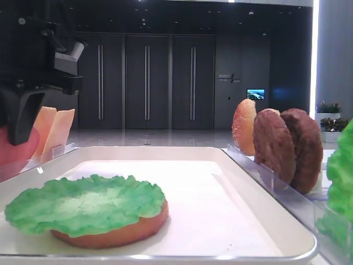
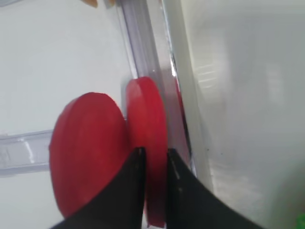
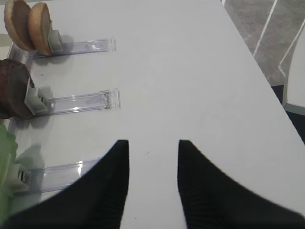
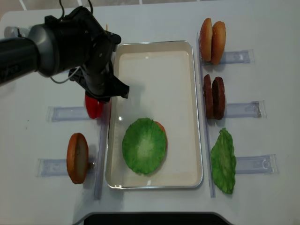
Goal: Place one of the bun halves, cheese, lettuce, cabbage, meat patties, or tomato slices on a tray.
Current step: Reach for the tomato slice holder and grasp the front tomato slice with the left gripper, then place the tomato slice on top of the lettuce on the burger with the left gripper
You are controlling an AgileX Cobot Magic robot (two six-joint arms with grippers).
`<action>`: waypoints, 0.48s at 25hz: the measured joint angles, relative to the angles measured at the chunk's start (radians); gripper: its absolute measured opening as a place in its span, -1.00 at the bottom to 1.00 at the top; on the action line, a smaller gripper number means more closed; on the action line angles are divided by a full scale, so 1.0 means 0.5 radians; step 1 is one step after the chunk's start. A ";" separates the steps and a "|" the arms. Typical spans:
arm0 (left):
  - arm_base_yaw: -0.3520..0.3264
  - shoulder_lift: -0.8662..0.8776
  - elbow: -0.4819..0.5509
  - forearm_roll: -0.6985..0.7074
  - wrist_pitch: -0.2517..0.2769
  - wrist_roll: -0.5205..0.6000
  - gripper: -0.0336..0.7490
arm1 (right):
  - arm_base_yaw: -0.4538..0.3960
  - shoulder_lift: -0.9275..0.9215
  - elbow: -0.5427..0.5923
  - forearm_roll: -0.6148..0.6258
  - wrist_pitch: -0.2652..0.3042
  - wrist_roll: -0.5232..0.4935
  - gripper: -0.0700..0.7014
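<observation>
low side view | overhead view | two close wrist views | shared tray (image 4: 154, 179)

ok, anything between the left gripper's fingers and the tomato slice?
Nothing. In the left wrist view, the left gripper is shut on the edge of the tomato slice; the second slice stands beside it.

The left gripper (image 2: 152, 160) pinches one of two tomato slices (image 2: 147, 143) standing side by side in a rack (image 4: 70, 113). The tray (image 4: 154, 61) lies just beside this gripper, toward the middle. On the tray, near the gripper, a lettuce leaf (image 4: 144, 146) lies on a bun half (image 1: 110, 232). Past the tray, far from the gripper, stand two buns (image 4: 212, 41), two meat patties (image 4: 213, 97) and another lettuce leaf (image 4: 223, 161). The right gripper (image 3: 153, 157) hangs over the table (image 3: 190, 71), with those racks to its left.
</observation>
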 joint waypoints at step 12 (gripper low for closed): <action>0.000 0.002 -0.133 -0.104 0.189 0.051 -0.77 | 0.000 0.000 0.000 0.000 0.000 0.000 -0.19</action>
